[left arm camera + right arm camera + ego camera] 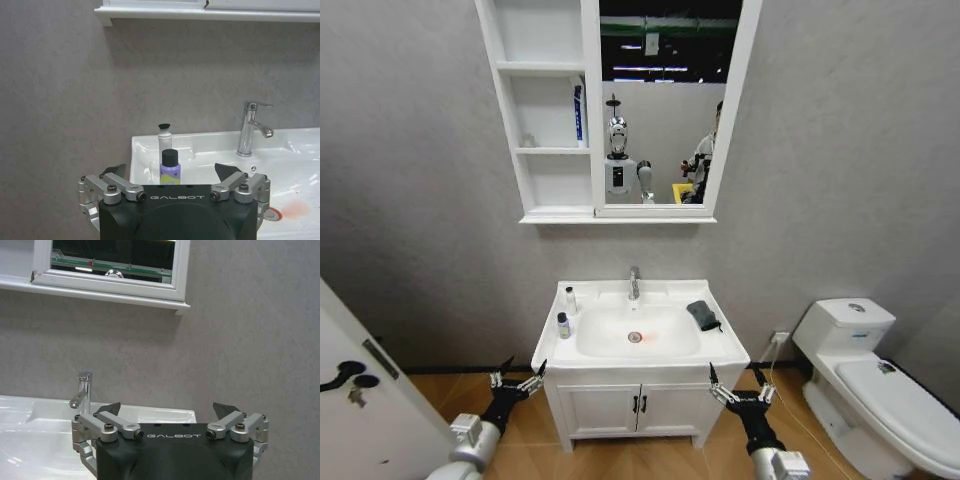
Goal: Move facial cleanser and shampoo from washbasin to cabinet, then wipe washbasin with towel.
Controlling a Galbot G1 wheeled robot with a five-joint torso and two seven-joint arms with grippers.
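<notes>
Head view: washbasin is sitting below the cabinet, nothing is being held yet.
Left gripper: hovering low by the basin's left front corner, fingers spread apart, empty.
Right gripper: waiting low at the right front corner, fingers likewise apart, empty.
White bottle: standing upright on the left rim, near the back; probably light, slick plastic, best pinched around the middle of its body.
Purple bottle: standing just in front of it, black cap up; short and likely easy to tip, so a grip across the body below the cap looks safest.
Towel: lying crumpled on the right rim; soft and limp, likely wanting a pinch from above at a raised fold.
</notes>
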